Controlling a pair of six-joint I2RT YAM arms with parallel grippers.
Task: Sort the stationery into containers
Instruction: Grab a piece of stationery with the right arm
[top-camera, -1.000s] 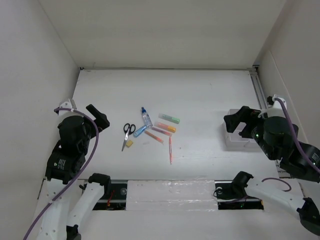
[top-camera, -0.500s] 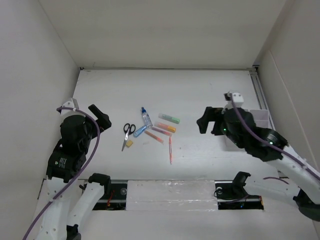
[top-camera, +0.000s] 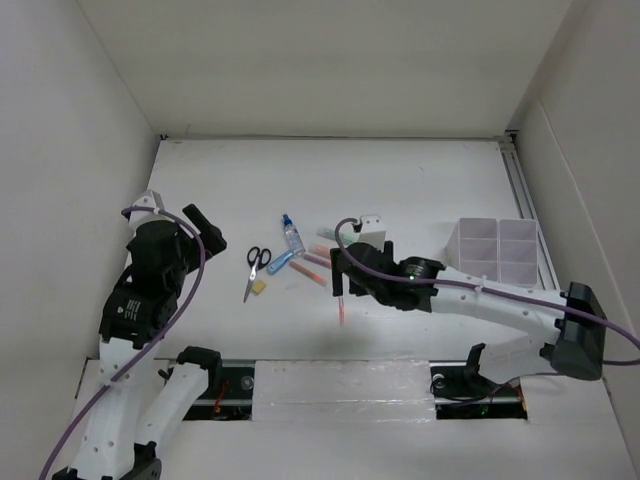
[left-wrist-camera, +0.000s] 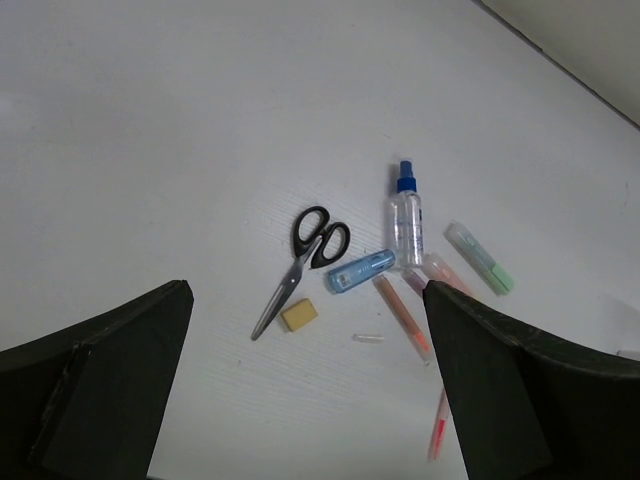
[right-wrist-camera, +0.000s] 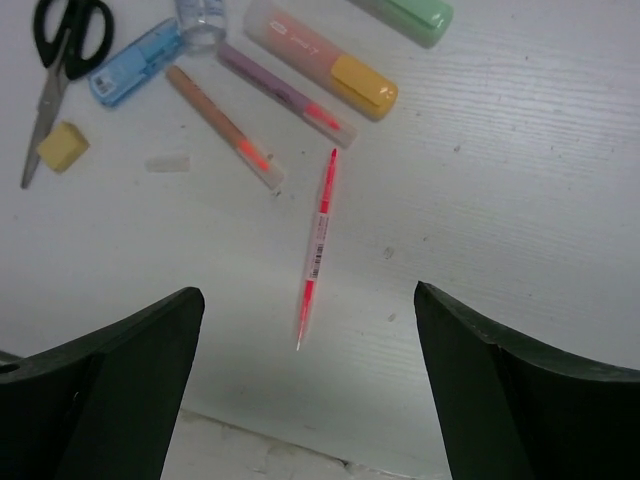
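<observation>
The stationery lies in a cluster at mid-table: black-handled scissors (top-camera: 256, 262) (left-wrist-camera: 305, 262), a yellow eraser (top-camera: 259, 287) (right-wrist-camera: 62, 146), a blue-capped glue bottle (top-camera: 292, 236) (left-wrist-camera: 406, 212), a blue marker (left-wrist-camera: 359, 271), a green marker (left-wrist-camera: 480, 258) and an orange marker (right-wrist-camera: 320, 62). A thin orange-red pen (top-camera: 341, 308) (right-wrist-camera: 318, 240) lies nearest the front. My right gripper (top-camera: 341, 276) (right-wrist-camera: 310, 390) hangs open just above that pen, holding nothing. My left gripper (top-camera: 205, 228) (left-wrist-camera: 310, 400) is open to the left of the cluster, raised and empty. The containers (top-camera: 498, 250) stand at the right.
A small clear cap (right-wrist-camera: 167, 161) lies loose beside the thin pens. White walls close in the table at left, back and right, with a rail (top-camera: 522, 190) along the right edge. A taped strip (top-camera: 340, 380) runs along the near edge.
My right arm has swung left from over the containers to above the stationery, uncovering the organiser. My left gripper has shifted slightly. No item has moved.
</observation>
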